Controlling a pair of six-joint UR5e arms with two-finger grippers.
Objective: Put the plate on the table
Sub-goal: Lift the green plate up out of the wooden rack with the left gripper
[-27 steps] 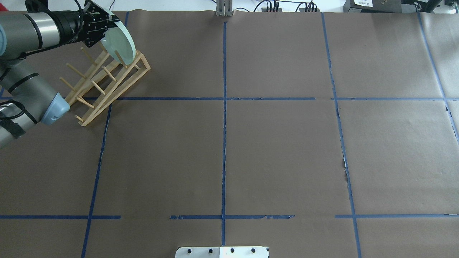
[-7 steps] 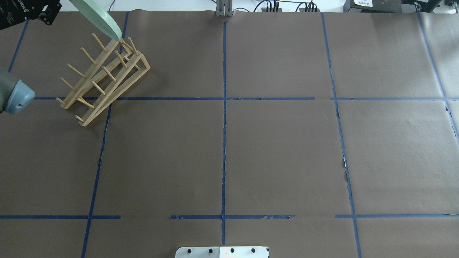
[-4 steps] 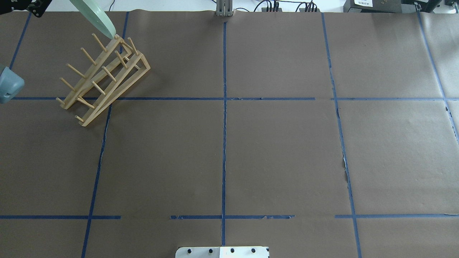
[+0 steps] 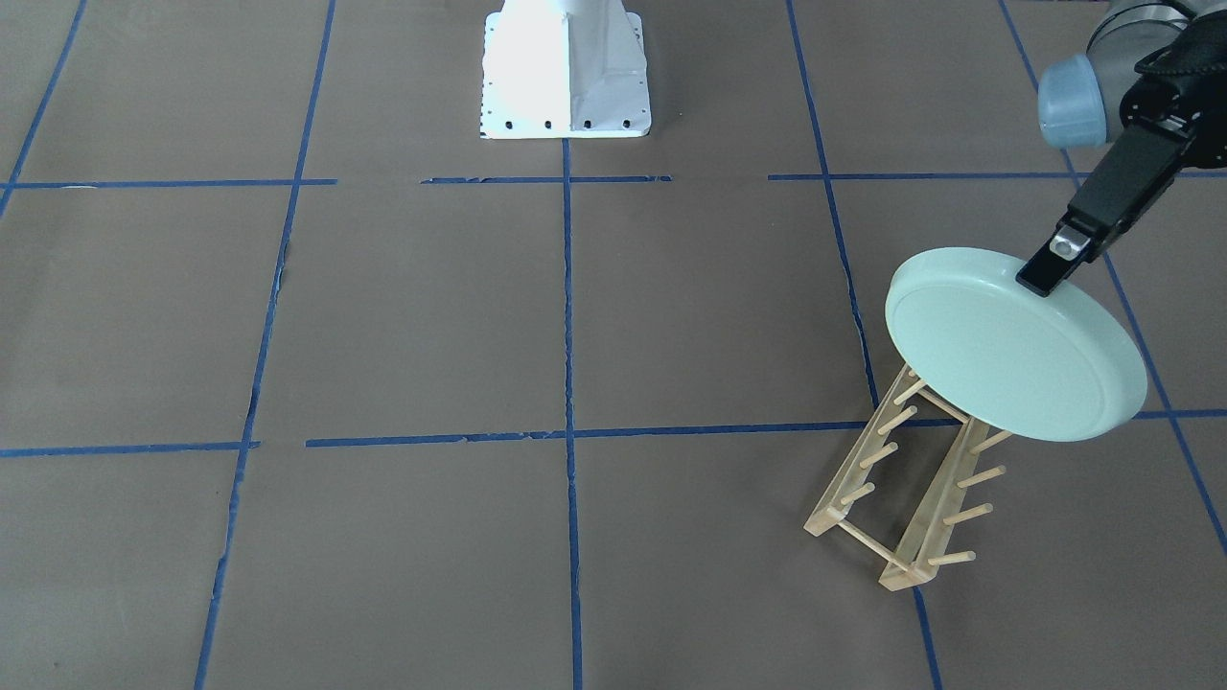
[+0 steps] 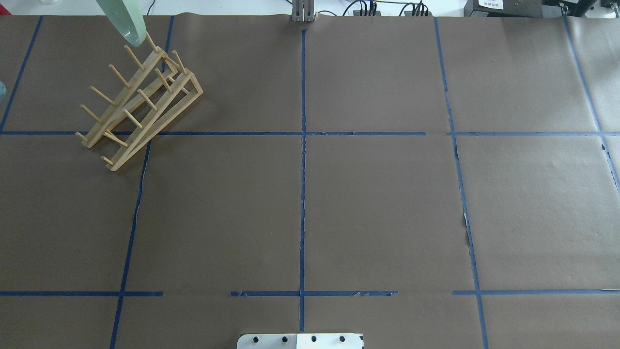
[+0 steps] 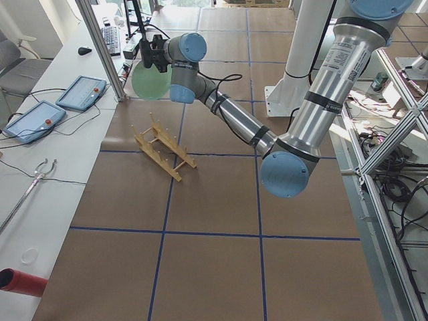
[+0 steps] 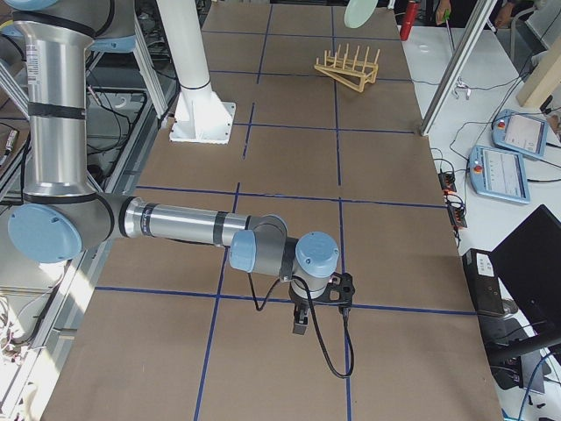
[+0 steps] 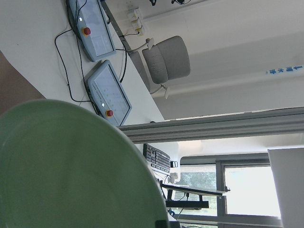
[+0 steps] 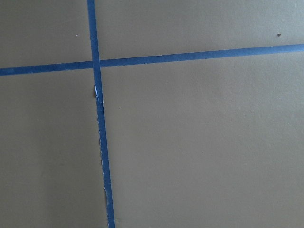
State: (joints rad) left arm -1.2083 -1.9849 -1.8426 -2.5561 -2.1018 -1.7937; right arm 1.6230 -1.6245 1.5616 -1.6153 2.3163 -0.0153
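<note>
The pale mint-green plate (image 4: pixel 1016 345) hangs in the air above the far end of the wooden peg rack (image 4: pixel 911 479), tilted, clear of the pegs. My left gripper (image 4: pixel 1041 278) is shut on its rim from above. In the overhead view only the plate's lower edge (image 5: pixel 123 22) shows at the top left, and the left gripper is out of frame. The plate fills the lower left of the left wrist view (image 8: pixel 71 166). My right gripper (image 7: pixel 301 323) hangs low over the brown-paper table (image 5: pixel 378 203) near the robot's right end. I cannot tell whether it is open or shut.
The rack (image 5: pixel 140 106) stands slanted at the table's far left with nothing in it. The white robot base (image 4: pixel 564 67) sits at the near middle edge. Teach pendants (image 6: pixel 60 103) and a keyboard lie on the white bench beyond the rack.
The left arm has lifted the plate out of the rack and carried it up and back. The arm has left the overhead view, and only the plate's edge still shows.
</note>
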